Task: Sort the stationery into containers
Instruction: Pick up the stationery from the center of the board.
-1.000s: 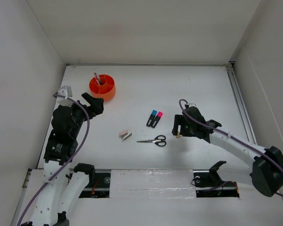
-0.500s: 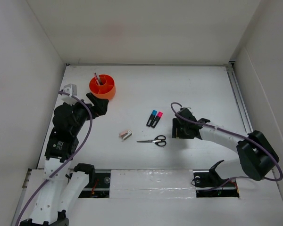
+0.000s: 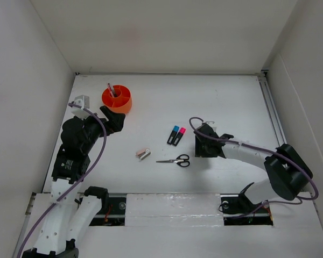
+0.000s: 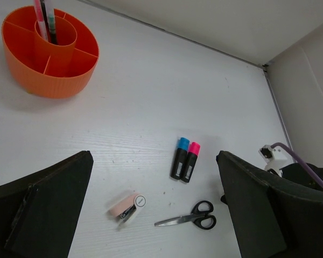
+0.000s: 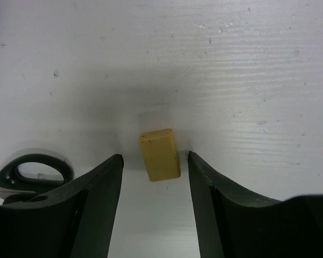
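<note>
I work in what looks like a robotics lab cell: a bare white table (image 3: 220, 97) boxed in by plain white panel walls (image 3: 167, 37), with my left arm (image 3: 75, 148) and right arm (image 3: 250, 156) bolted at its near edge and a purple cable (image 3: 100, 141) trailing.

The light is bright and even, the pictures sharp; a soft grey shadow lies on the tabletop (image 5: 258, 54) around the eraser (image 5: 159, 154).
</note>
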Tool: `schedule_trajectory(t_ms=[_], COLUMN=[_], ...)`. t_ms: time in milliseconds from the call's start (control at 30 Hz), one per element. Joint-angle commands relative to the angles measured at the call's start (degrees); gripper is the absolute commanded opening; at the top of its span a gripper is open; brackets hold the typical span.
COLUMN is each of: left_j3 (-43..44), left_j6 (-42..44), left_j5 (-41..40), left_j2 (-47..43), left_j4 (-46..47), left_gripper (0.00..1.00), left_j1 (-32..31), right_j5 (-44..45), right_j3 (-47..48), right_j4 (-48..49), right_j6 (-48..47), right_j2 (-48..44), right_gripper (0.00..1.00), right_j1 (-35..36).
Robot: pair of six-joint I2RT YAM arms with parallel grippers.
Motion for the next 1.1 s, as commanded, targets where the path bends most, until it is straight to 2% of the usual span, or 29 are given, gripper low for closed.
schedule_trajectory(t_ms=[0, 100, 267, 633, 1067], left_j3=[-0.29, -0.29, -0.29, -0.29, -0.29], left_j6=[0.84, 0.84, 0.84, 0.84, 1.37], left_j5=[1.35, 1.35, 1.35, 1.88, 2.94], left_j2=[0.44, 0.45, 0.45, 0.98, 0.98], left_j4=[1.87, 1.87, 1.87, 1.87, 2.40], left_gripper=[1.00, 1.00, 1.00, 1.00, 1.00], left_j1=[-0.11, -0.11, -0.11, -0.11, -0.11], right_j5=[0.13, 0.13, 1.27, 1.80, 1.19], right_j3=[0.65, 1.78, 2.40, 4.16, 2.40], right_j4=[-0.15, -0.68, -1.73, -5.68, -5.69], right_j6=[1.58, 1.58, 2.64, 4.48, 6.94], right_j2=[2.80, 4.12, 5.78, 8.25, 7.19], right_gripper=[0.57, 0.52, 0.50, 0.55, 0.54], right_j1=[1.61, 1.62, 3.20, 6.01, 6.54])
